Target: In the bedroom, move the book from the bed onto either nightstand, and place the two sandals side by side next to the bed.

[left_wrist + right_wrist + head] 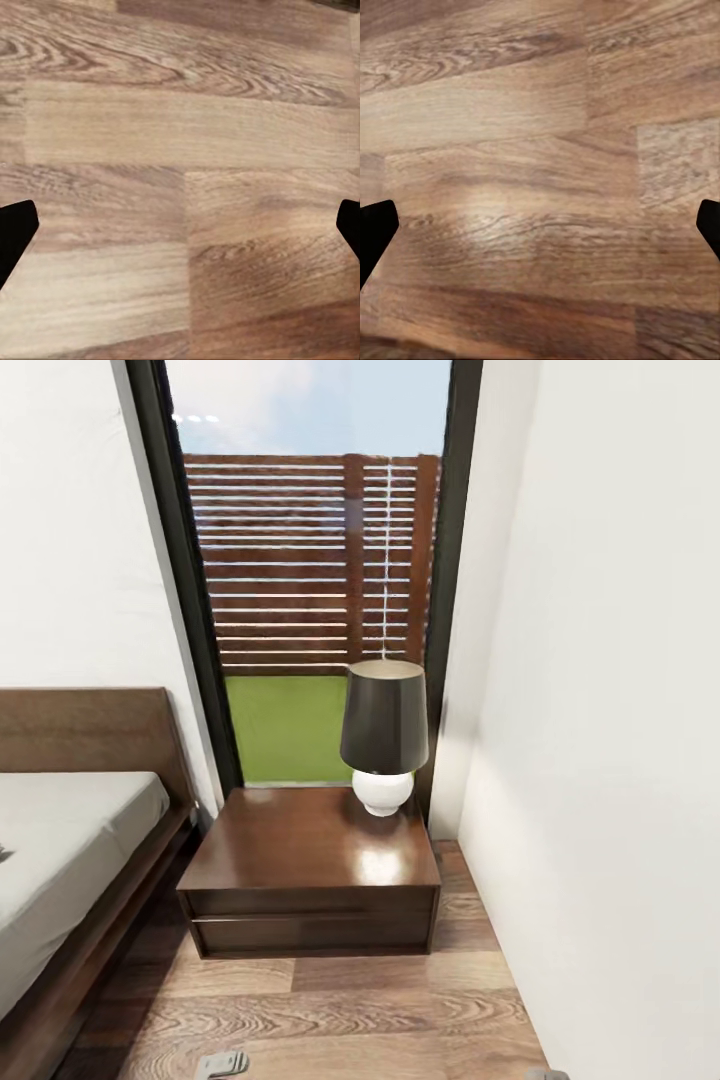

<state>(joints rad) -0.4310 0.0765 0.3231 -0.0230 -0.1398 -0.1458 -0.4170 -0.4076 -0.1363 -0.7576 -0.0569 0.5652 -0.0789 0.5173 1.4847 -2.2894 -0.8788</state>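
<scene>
The nightstand (315,860) is seen straight ahead in the head view, set against the tall window (310,580) with the fence and lawn behind; a black-shaded lamp (385,735) stands at its back right corner and the rest of its glossy top is bare. The bed (70,840) lies just beside it at the left, mattress pale and plain where visible. The book and sandals are not made out; a small dark speck at the mattress's left edge cannot be identified. Left gripper (180,225) and right gripper (540,225) are each held spread wide over the plank floor (350,1010), nothing between the fingers. Step judged: approach, with nothing yet picked up. The next move is judged to call for turning toward the bed to locate the book before any grasp.
</scene>
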